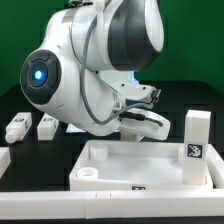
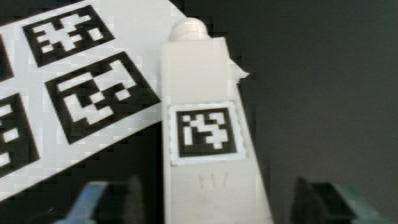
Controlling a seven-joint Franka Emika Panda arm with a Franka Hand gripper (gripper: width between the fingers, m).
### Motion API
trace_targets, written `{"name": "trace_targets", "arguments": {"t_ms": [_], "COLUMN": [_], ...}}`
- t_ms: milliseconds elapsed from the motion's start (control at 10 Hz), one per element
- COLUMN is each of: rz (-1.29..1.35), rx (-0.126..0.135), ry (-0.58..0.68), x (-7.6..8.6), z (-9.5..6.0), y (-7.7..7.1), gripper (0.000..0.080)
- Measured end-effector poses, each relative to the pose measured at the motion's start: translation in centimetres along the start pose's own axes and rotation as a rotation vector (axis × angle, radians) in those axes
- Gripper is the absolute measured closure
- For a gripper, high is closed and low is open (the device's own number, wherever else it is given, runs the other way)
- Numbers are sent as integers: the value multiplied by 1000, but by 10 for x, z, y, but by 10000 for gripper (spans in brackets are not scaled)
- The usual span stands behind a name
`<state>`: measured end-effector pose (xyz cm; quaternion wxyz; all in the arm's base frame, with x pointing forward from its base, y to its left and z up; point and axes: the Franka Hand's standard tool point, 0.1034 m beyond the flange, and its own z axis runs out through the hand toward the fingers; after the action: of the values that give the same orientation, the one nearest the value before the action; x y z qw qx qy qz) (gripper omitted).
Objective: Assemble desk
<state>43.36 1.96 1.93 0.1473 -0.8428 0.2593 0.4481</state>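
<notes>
The desk top (image 1: 150, 168), a white tray with a raised rim and round corner sockets, lies at the front of the table. One white leg (image 1: 195, 136) with a tag stands upright by its right rim. Two more legs (image 1: 17, 128) (image 1: 47, 124) lie at the exterior view's left. In the wrist view a fourth leg (image 2: 208, 110) with a square tag lies on the black table. My gripper (image 2: 217, 206) is open and straddles this leg, with a dark gap on each side between the leg and the fingers (image 2: 111, 200). In the exterior view the gripper (image 1: 140, 112) is low behind the desk top.
The marker board (image 2: 71, 80) with its printed tags lies right beside the straddled leg. The arm's large white body (image 1: 70, 80) fills the middle of the exterior view. A white piece (image 1: 3, 158) shows at the far left edge.
</notes>
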Motion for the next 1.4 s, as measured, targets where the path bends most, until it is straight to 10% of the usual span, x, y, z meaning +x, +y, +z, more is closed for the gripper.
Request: {"name": "trace_targets", "arguments": {"t_ms": [100, 300, 700, 800, 900, 1200, 1400], "rz": [0, -7, -99, -130, -153, -177, -372], "rx": [0, -3, 22, -21, -62, -26, -57], "ry": [0, -3, 104, 199, 271, 447, 616], "x": [0, -5, -52, -53, -50, -48, -45], "z": [0, -5, -96, -113, -114, -118, -175], "y": [0, -2, -15, -18, -24, -28, -34], "gripper": [521, 521, 521, 521, 521, 519, 519]}}
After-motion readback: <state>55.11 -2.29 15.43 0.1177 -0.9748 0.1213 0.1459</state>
